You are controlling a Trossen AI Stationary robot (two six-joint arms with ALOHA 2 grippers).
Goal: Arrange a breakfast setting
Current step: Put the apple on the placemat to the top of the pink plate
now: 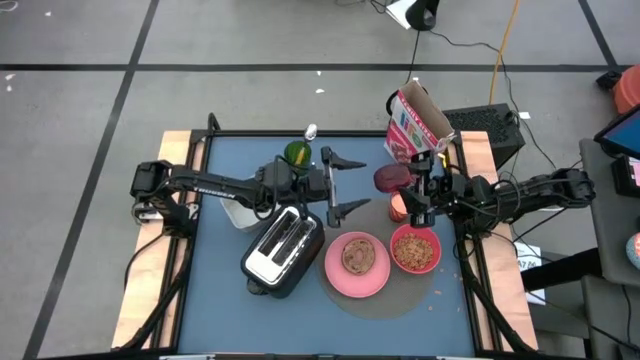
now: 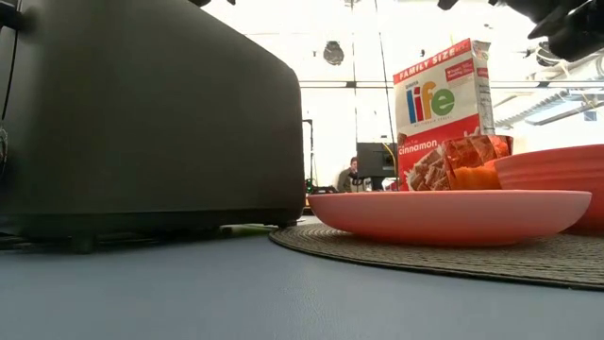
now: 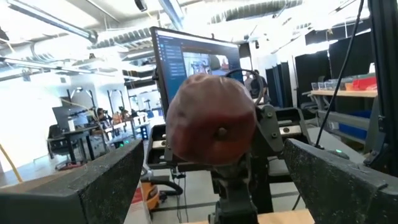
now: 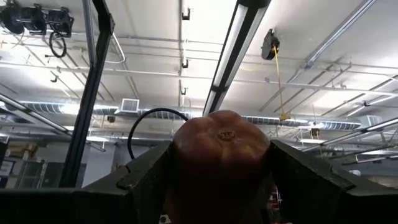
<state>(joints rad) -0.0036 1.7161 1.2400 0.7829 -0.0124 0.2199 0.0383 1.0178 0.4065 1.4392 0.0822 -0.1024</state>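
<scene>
A blue table top ringed by a grey lab floor fills the high view; near lower centre you have a round woven mat (image 1: 385, 295) carrying the large pink plate (image 1: 356, 265) with the browned bread (image 1: 358, 255) on it, and the red bowl (image 1: 415, 250) of cereal touching the plate's right side.

Your right gripper (image 1: 408, 180), right of centre, is clamped on the dark red fruit (image 1: 389, 178); in the right wrist view the fruit (image 4: 221, 155) sits wedged between both fingers, its dimpled end facing the camera and the ceiling behind it, so the wrist is tilted upward. The fruit is roundish, smooth and matt, and longer than it is wide.

Your left gripper (image 1: 338, 184) faces it from the left with fingers spread wide and nothing between them. In the left wrist view the fruit (image 3: 211, 127) lies dead ahead between those fingers, near but not touching. Any handover turns on that gap: the left jaws are already lined up on it.

The orange cup (image 1: 399, 208) stands just below the right gripper. The silver-and-black toaster (image 1: 283, 250) sits left of the plate, and the cereal box (image 1: 418, 125) stands upper right.
</scene>
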